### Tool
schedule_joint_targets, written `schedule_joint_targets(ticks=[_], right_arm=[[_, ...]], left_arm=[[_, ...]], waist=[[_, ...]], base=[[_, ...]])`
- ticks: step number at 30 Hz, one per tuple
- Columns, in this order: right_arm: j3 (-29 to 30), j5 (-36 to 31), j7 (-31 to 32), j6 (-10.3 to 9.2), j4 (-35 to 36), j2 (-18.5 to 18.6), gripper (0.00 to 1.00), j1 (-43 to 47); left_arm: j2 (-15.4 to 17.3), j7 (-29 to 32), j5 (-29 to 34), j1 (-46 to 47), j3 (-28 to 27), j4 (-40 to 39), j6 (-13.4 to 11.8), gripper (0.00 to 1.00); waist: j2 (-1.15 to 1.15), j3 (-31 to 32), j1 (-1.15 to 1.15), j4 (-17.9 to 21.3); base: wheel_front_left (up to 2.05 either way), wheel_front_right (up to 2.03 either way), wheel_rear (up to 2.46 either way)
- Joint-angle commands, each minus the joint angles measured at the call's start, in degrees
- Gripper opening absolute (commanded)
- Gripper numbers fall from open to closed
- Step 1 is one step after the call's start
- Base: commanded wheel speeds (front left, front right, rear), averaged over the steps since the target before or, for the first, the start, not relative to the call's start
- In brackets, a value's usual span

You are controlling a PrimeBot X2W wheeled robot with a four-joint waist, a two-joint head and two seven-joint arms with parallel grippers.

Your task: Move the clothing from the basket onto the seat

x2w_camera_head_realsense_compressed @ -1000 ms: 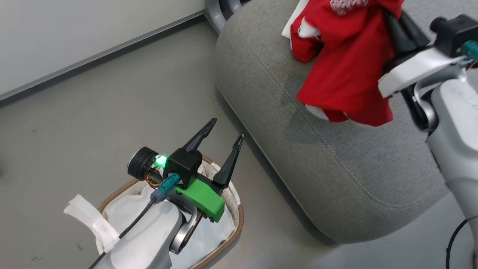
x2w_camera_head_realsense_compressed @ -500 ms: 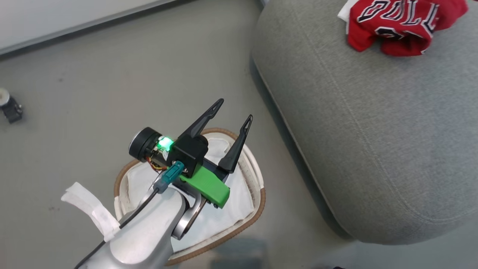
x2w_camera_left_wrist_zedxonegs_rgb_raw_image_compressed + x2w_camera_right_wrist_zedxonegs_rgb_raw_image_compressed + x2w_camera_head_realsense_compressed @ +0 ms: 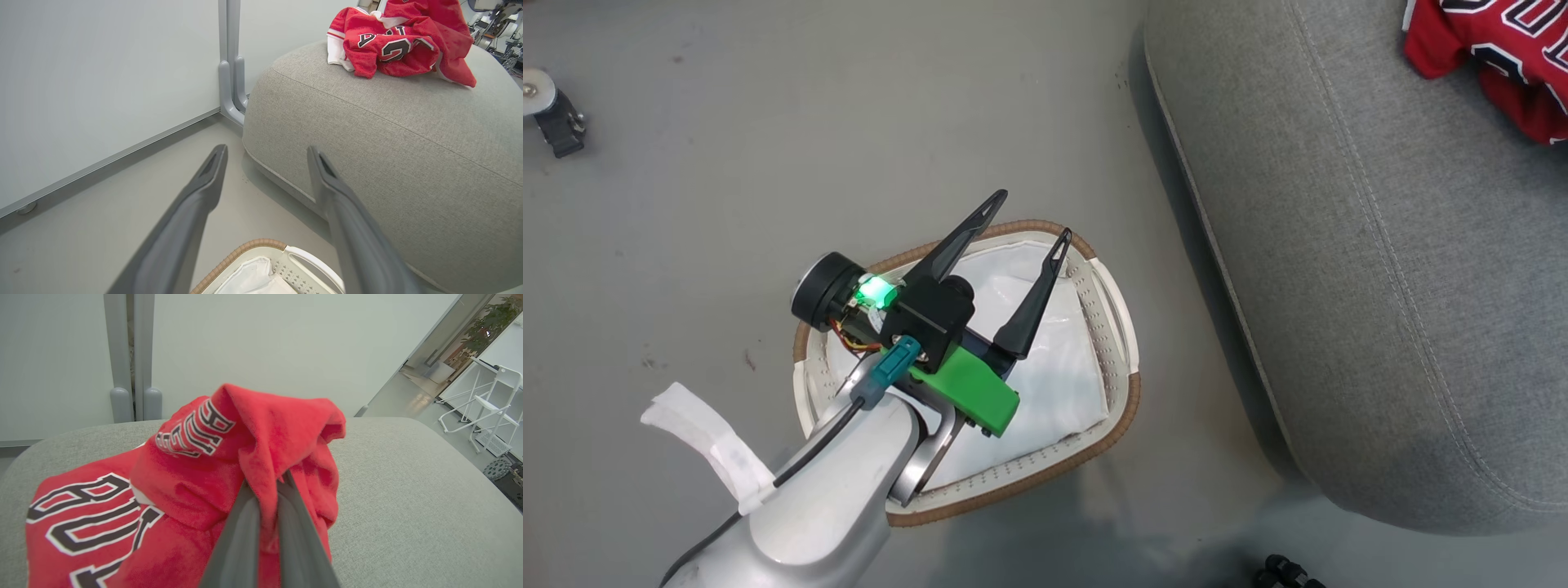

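The biggest change over the last second is my own viewpoint. The head camera has swung down and away from the seat (image 3: 1380, 286), so the right arm I was watching carry red cloth over the cushion has gone off that picture, and the basket (image 3: 1125, 371) has come fully into frame on the floor (image 3: 727, 204) just beside the seat. That shift is the camera's doing, not the basket's. It lets me check the basket: I see the crumpled white liner (image 3: 1054, 367) and no red fabric, though my left arm covers part of the inside. I judge the basket emptied and the task near its end, with only the release left. My left hand (image 3: 1033, 214) still hangs over the basket with its fingers spread wide and nothing between them. My right hand (image 3: 267, 482) has its fingers pinched together on a fold of the clothing (image 3: 286, 428), which peaks up at the grip while the rest slumps onto the seat. From the left wrist camera the clothing sits as one rumpled red heap on the far top of the cushion, well apart from the basket. It has white trim and black white-edged lettering twisted through the folds. I can't separate one jersey from the other in that heap.
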State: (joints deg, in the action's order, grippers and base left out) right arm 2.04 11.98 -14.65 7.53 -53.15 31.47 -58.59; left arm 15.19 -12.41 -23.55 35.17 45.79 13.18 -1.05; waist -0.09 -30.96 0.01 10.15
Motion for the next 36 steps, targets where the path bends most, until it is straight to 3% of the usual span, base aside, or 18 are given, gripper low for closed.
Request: schedule_joint_targets(ticks=[1,3,5,6,21,28,36], right_arm=[[0.4,-0.4,-0.4,-0.08,-0.3,-0.2,0.0,0.7],[0.7,-1.1,-0.5,-0.08,-0.3,-1.4,0.25,1.2],[0.8,-1.6,-0.6,-0.08,0.0,-2.2,0.65,1.3],[0.7,-1.8,-0.6,-0.08,0.6,-2.7,0.99,1.5],[-2.6,-3.8,-0.6,-0.08,6.2,-5.8,1.0,6.2],[-6.4,-3.4,-0.6,-0.08,7.8,-7.5,1.0,6.9],[-7.6,-2.4,-0.5,-0.08,10.6,-13.2,1.0,11.4]], left_arm=[[0.5,0.0,0.6,0.7,-0.1,-0.2,-0.4,1.0],[0.8,-0.1,0.2,0.5,-0.1,-0.3,-0.4,1.0],[0.7,-0.2,-0.1,0.3,-0.1,-0.2,-0.4,1.0],[0.6,-0.3,-0.3,0.2,-0.1,-0.1,-0.4,1.0],[-1.5,-2.3,-4.1,-3.2,-3.0,1.8,-1.0,1.0],[-2.8,-2.8,-5.9,-6.9,-7.4,3.3,-1.8,1.0],[-4.5,-2.7,-5.3,-13.7,-15.8,3.9,-2.3,1.0]], waist=[[0.09,-0.7,-0.01,-0.1],[0.09,-0.6,-0.01,0.5],[0.09,-0.3,-0.01,0.9],[0.09,0.0,-0.01,1.1],[0.09,8.6,-0.01,1.0],[0.09,14.4,-0.01,-1.8],[0.09,20.5,-0.01,-6.3]], base=[[0.0,0.0,0.0],[0.0,0.0,0.0],[0.0,0.0,0.0],[0.0,0.0,0.0],[0.0,0.0,0.0],[0.0,0.0,0.0],[0.0,0.0,0.0]])
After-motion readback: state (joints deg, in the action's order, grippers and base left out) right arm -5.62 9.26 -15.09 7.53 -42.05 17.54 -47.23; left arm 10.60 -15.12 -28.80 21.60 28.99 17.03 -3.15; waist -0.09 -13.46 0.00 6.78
